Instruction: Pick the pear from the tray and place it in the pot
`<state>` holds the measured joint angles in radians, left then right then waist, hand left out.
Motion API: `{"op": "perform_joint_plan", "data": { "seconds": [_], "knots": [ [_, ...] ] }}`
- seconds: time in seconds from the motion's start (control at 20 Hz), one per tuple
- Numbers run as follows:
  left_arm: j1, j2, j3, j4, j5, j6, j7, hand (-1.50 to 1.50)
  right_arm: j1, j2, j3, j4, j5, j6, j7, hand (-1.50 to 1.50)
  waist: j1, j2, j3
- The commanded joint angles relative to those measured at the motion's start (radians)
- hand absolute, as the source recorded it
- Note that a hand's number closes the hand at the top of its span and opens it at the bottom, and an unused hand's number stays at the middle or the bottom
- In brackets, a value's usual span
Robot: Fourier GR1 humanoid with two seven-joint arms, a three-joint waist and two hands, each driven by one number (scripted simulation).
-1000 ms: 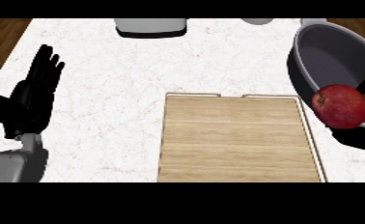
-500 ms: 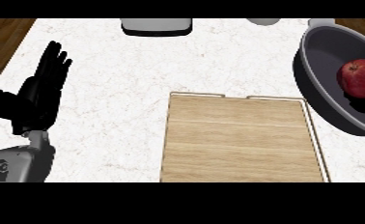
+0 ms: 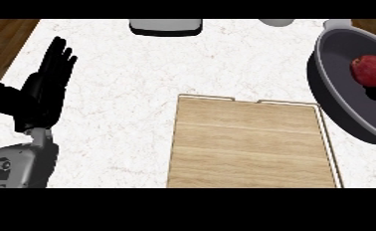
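Observation:
The red pear [image 3: 364, 69] hangs inside the dark grey pot [image 3: 330, 83] at the view's right edge. A black part of my right hand [image 3: 369, 93] shows directly under the pear, curled against it; the rest is cut off by the edge. The wooden tray [image 3: 249, 145] lies at lower centre with nothing on it. My left hand [image 3: 44, 88] rests open at the far left, fingers up, well away from tray and pot.
A grey-white appliance [image 3: 166, 27] stands at the counter's back edge, and a small pale object [image 3: 277, 22] sits to its right. The counter's left edge meets brown wood [image 3: 15, 33] at the upper left.
The pear and my right hand have moved up and to the right, from the pot's near rim to inside the pot. The left hand has stayed still.

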<state>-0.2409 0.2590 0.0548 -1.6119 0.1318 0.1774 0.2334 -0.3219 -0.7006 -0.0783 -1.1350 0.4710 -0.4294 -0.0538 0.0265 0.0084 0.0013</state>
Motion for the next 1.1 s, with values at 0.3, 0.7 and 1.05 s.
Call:
{"op": "perform_joint_plan", "data": {
  "seconds": [0.3,0.7,1.05],
  "knots": [
    [0.016,-0.032,-0.022,-0.016,-0.032,0.015,-0.010,0.00,-0.296,0.066,-0.051,0.586,-0.002,0.071,-0.165,-1.50,0.016,0.004,0.001],
    [-0.025,-0.006,0.023,0.028,-0.008,-0.011,-0.015,0.00,-0.335,0.079,-0.188,0.736,-0.188,0.310,-0.457,-1.50,0.007,0.008,0.004],
    [-0.015,0.008,0.032,0.008,0.003,-0.029,0.002,0.00,-0.366,0.074,-0.359,0.798,-0.364,0.421,-0.593,-1.50,0.002,0.005,0.003]
  ]
}}
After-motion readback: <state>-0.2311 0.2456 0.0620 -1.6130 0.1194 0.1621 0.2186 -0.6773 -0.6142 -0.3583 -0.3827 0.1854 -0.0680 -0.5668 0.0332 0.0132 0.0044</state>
